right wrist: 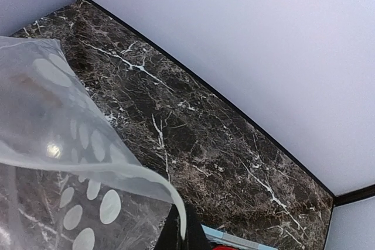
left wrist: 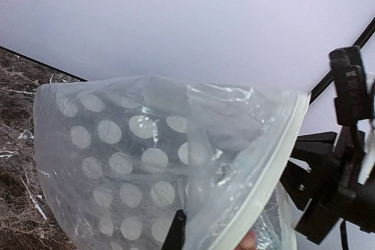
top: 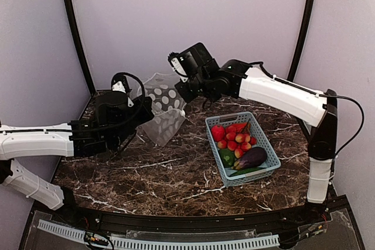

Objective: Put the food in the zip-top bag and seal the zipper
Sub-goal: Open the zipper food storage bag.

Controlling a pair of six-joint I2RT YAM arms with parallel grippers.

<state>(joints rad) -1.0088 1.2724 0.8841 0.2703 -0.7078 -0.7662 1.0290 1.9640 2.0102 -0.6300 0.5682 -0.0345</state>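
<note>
The clear zip-top bag (top: pixel 164 108) with white dots hangs between my two grippers above the back of the table. My left gripper (top: pixel 143 109) is shut on its left side; in the left wrist view the bag (left wrist: pixel 129 156) fills the lower middle of the frame and one dark finger (left wrist: pixel 174 233) shows through it. The whitish zipper (left wrist: pixel 275 156) runs along the mouth edge. My right gripper (top: pixel 181 93) is shut on that edge (right wrist: pixel 183 226). The food, red round pieces (top: pixel 234 136), a purple eggplant (top: pixel 252 157) and green pieces (top: pixel 227 157), lies in the basket. I cannot make out the slider.
The light-blue slotted basket (top: pixel 265 144) stands right of centre on the dark marble table (top: pixel 170 174); its corner shows in the right wrist view (right wrist: pixel 240 241). Pale walls close in the back and sides. My right gripper's body (left wrist: pixel 340 168) shows beside the bag's mouth.
</note>
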